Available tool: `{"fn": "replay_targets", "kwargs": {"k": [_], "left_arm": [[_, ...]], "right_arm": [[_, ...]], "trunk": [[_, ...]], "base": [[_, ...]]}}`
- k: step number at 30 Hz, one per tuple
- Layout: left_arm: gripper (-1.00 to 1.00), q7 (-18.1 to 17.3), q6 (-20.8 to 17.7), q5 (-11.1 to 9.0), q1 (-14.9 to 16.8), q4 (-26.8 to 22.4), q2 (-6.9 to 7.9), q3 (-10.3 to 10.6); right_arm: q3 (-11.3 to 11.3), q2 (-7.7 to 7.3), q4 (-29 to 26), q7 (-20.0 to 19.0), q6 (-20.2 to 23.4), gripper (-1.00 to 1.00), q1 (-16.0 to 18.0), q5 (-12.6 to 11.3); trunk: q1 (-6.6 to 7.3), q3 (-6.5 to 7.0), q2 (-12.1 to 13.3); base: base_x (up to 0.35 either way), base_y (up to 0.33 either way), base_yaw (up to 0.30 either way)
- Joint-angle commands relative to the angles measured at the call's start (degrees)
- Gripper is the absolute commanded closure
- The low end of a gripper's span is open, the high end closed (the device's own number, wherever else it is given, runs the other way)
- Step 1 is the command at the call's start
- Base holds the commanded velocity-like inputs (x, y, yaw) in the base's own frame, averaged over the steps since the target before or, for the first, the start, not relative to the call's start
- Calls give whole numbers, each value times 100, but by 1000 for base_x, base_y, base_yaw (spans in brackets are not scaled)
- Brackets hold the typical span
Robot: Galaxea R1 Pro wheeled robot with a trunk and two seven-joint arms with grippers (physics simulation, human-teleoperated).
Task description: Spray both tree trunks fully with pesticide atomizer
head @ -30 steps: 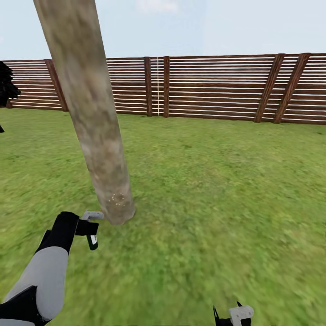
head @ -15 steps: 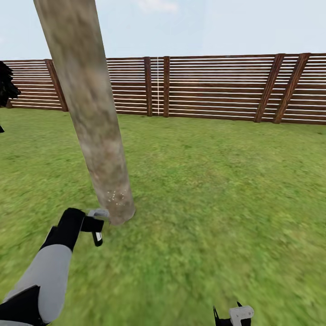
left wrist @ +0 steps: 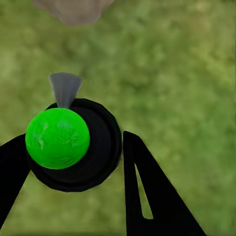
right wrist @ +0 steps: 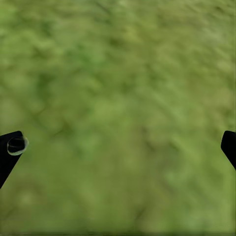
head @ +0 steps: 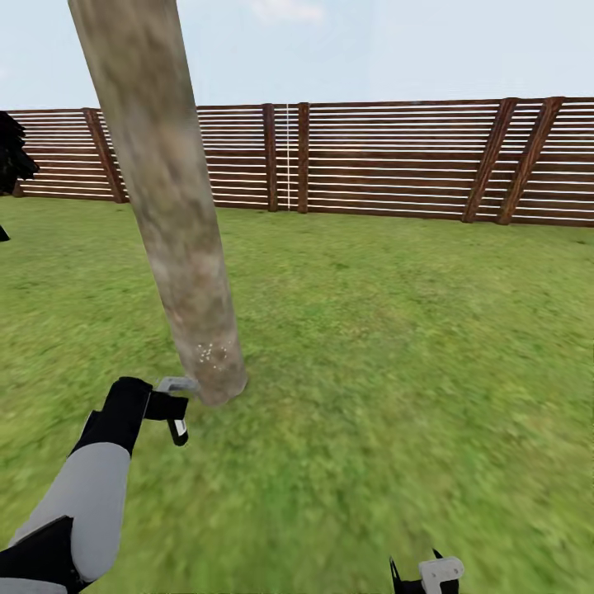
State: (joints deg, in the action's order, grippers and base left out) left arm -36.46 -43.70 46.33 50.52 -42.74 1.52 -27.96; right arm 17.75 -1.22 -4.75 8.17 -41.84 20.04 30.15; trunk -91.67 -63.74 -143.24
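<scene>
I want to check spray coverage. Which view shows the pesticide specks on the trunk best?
The head view: pale pesticide specks dot the leaning tree trunk near its base. The left wrist view catches a blurred bit of trunk, no specks discernible. The right wrist view shows grass.

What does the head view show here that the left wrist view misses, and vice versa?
Head view: the leaning tree trunk with pale pesticide specks near its base, the slatted wooden fence, sky, and the right gripper. Left wrist view: the pesticide atomizer seen end-on, green-topped, clamped between black fingers. Shared: grass, trunk base, left gripper.
</scene>
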Motion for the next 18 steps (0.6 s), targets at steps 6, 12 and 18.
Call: {"fn": "replay_targets", "kwargs": {"k": [6, 12, 18], "left_arm": [[100, -1, -607, -46, 123, -183, -250, 8], [100, -1, -761, -27, 193, -491, -200, 14], [100, -18, -770, -58, 185, -501, -36, 237]], "right_arm": [[0, -1, 0, 0, 0, -100, 0, 0], [0, -1, 8, 1, 0, -100, 0, 0], [0, -1, 9, 0, 0, -100, 0, 0]], "trunk": [[0, 0, 0], [0, 0, 0], [0, 0, 0]], "base": [[-1, 0, 0], [0, 0, 0], [0, 0, 0]]}}
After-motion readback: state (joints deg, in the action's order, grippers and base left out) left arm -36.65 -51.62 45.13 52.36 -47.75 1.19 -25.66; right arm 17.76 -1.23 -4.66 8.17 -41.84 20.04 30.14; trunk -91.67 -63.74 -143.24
